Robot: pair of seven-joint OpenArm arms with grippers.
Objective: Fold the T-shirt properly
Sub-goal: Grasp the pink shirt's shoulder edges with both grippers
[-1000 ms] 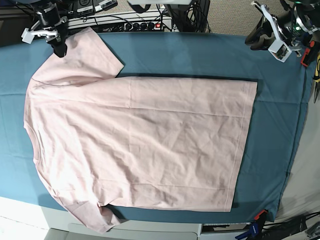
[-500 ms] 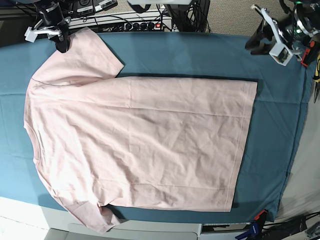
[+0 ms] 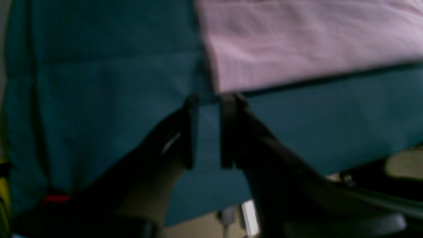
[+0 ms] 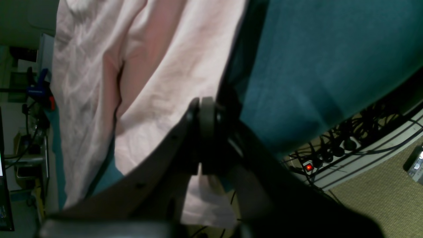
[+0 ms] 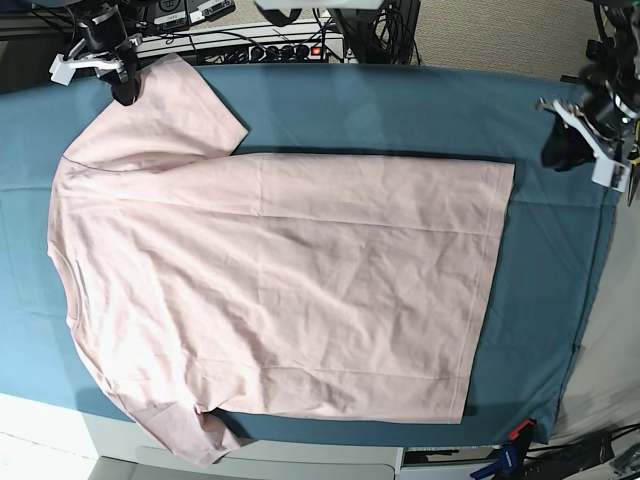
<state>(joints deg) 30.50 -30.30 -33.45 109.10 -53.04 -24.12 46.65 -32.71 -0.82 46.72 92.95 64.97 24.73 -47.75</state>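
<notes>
The pale pink T-shirt [image 5: 270, 280] lies spread flat, plain side up, on the teal cloth, with its collar at the left and its hem at the right. My right gripper [image 5: 122, 88] stands at the outer edge of the far sleeve [image 5: 170, 110]. In the right wrist view this gripper [image 4: 204, 102] has its jaws together over the sleeve [image 4: 158, 82]; I cannot tell if cloth is pinched. My left gripper [image 5: 566, 150] hovers right of the hem's far corner. In the left wrist view it [image 3: 210, 99] is slightly open and empty, just short of that corner [image 3: 224, 82].
The teal table cloth [image 5: 400, 110] covers the table. A power strip with a red light [image 5: 316, 50] and cables lie behind the far edge. Clamps [image 5: 515, 435] hold the cloth at the near right corner. Tools hang at the right edge [image 5: 632, 150].
My left gripper has moved down from the far right corner toward the hem's far corner. My right gripper has stayed at the sleeve's edge. The shirt has not moved.
</notes>
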